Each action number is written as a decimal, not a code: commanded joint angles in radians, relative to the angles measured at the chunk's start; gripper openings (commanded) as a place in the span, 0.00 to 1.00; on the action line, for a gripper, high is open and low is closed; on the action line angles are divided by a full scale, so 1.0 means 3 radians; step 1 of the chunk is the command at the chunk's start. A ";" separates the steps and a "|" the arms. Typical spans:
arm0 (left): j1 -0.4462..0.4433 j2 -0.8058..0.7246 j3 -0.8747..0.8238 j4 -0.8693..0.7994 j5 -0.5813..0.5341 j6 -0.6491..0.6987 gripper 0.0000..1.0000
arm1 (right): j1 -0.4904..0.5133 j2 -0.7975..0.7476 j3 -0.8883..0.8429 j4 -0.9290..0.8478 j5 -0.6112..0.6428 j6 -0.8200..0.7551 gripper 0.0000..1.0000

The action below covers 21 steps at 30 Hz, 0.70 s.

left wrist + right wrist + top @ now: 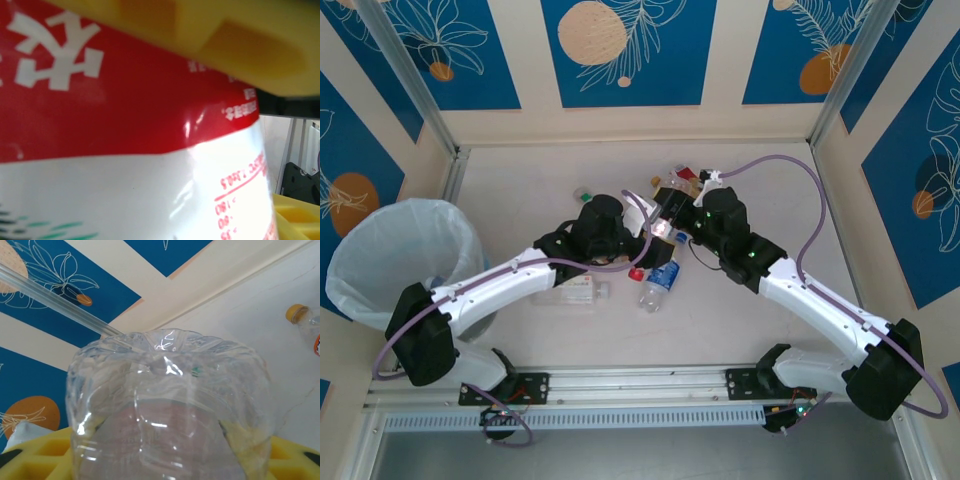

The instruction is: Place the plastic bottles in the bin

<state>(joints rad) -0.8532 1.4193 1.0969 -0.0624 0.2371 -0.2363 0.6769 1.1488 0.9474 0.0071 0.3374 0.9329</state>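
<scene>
The red-labelled bottle (125, 125) is cropped at the edges beneath a blurred yellow finger (225, 30).

Red-and-white labelled bottle (125, 125), blue-labelled bottle (663, 278), white-lined bin (390, 240), blue floral walls (620, 50)

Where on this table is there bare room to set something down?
Free: the front strip of table between the left arm and right arm, and the far left corner beyond the bin. Crowded: the middle, with bottles.

The bottle (125, 190) carries white Chinese characters on red.
</scene>
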 commanded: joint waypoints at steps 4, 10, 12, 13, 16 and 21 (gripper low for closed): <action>-0.0021 0.0145 0.0173 -0.0129 -0.0160 0.0021 0.68 | -0.0029 -0.0055 0.0048 0.0059 0.0011 0.0143 0.61; 0.0025 0.0227 0.0250 -0.0241 -0.0255 -0.0030 0.66 | -0.0186 -0.0124 0.0014 0.0019 -0.0165 0.0304 0.73; 0.0041 0.0234 0.0240 -0.0228 -0.0254 -0.0045 0.66 | -0.0234 -0.0155 0.0012 -0.0013 -0.0188 0.0330 0.76; 0.0051 0.0234 0.0235 -0.0230 -0.0258 -0.0053 0.66 | -0.0259 -0.0172 0.0008 -0.0026 -0.0198 0.0337 0.78; 0.0070 0.0229 0.0237 -0.0251 -0.0302 -0.0080 0.65 | -0.0328 -0.0227 -0.0003 -0.0056 -0.0252 0.0295 0.85; 0.0117 0.0191 0.0217 -0.0307 -0.0389 -0.0111 0.64 | -0.0447 -0.0391 0.0005 -0.0250 -0.0227 0.0160 0.94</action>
<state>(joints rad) -0.8406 1.4685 1.1576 -0.0906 0.1871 -0.2527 0.5587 1.1000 0.9401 -0.0769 0.2806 0.9920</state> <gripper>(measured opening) 0.644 0.932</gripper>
